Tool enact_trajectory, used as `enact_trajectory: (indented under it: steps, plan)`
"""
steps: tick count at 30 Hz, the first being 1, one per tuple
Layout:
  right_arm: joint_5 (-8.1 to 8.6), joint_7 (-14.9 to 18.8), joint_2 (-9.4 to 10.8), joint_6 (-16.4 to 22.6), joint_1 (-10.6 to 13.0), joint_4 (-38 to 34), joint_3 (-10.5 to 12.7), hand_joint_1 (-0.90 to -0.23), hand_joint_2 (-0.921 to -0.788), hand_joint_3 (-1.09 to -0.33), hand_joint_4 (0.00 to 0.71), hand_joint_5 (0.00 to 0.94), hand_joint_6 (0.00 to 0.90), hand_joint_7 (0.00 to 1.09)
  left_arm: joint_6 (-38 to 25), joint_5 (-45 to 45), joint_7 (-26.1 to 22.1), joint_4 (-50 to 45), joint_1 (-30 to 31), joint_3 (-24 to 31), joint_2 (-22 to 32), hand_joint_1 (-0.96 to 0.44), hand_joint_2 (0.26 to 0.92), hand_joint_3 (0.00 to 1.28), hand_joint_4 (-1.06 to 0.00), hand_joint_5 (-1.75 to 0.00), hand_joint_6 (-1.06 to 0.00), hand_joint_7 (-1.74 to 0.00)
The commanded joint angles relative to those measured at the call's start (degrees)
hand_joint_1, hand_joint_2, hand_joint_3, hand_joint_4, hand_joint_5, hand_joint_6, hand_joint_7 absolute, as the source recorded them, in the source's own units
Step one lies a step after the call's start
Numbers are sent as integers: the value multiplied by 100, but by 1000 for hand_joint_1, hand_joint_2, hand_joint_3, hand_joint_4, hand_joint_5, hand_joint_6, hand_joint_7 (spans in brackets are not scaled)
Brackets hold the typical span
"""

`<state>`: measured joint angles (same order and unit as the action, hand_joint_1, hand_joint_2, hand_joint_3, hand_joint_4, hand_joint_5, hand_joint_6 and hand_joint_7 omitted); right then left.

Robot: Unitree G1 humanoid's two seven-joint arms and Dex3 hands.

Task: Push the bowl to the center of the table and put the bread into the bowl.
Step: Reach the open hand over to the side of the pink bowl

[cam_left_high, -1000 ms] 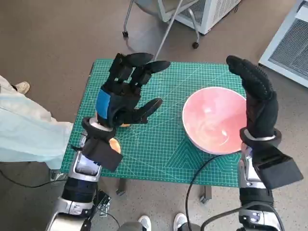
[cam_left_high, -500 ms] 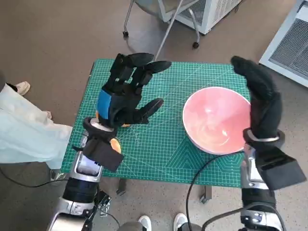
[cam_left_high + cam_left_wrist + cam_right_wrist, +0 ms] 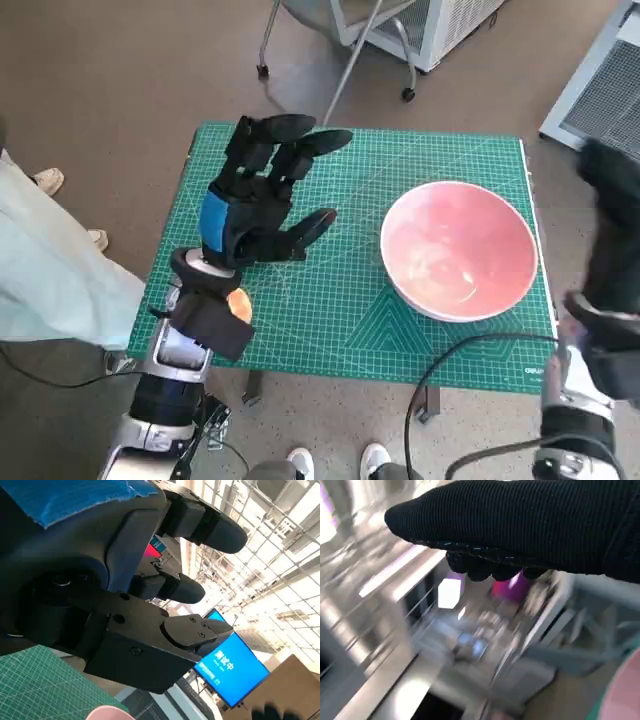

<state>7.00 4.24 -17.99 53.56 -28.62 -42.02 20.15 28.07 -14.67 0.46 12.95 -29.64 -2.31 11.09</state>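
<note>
The orange-brown bread lies near the counter's left front edge, mostly hidden under the left wrist. The left robot hand hovers above it, fingers spread, holding nothing. The pink bowl sits right of center. The right robot hand has moved off the counter's right side, blurred; I cannot tell its state.

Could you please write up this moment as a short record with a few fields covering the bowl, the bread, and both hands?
Bowl: pink bowl, upright and empty, on the right part of the green cutting mat, not at the center.
Bread: only a small orange bit shows beneath the left wrist; mostly hidden.
Left robot hand: raised over the mat's left part, fingers spread, holding nothing.
Right robot hand: blurred, off the table's right edge, apart from the bowl; finger pose unclear.
Task state: bowl not yet centered, bread not in bowl.
</note>
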Motion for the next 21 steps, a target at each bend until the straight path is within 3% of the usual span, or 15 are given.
enact_trajectory:
  steps: [1,5,10,21]
  plan:
    - [38,-319,-95,47,17,-998,240,-529,-921,-874,339,3,10,826,-24,63,67,-63,109,52,-1,55,670,584,-146,-834,-151,-1001]
    - [110,-466,-119,-23,-136,-1710,356,-525,-921,-879,352,9,28,821,-32,72,67,-69,121,67,-4,53,673,583,-146,-836,-152,-997]
    - [287,-474,4,-378,-342,-2302,437,-519,-921,-865,364,11,76,769,-30,78,65,-56,143,76,-11,50,678,579,-145,-834,-154,-991]
    - [692,4,396,-1173,-770,-2837,550,-471,-921,-949,303,0,32,712,-81,75,39,-161,212,122,45,40,685,566,-150,-825,-159,-979]
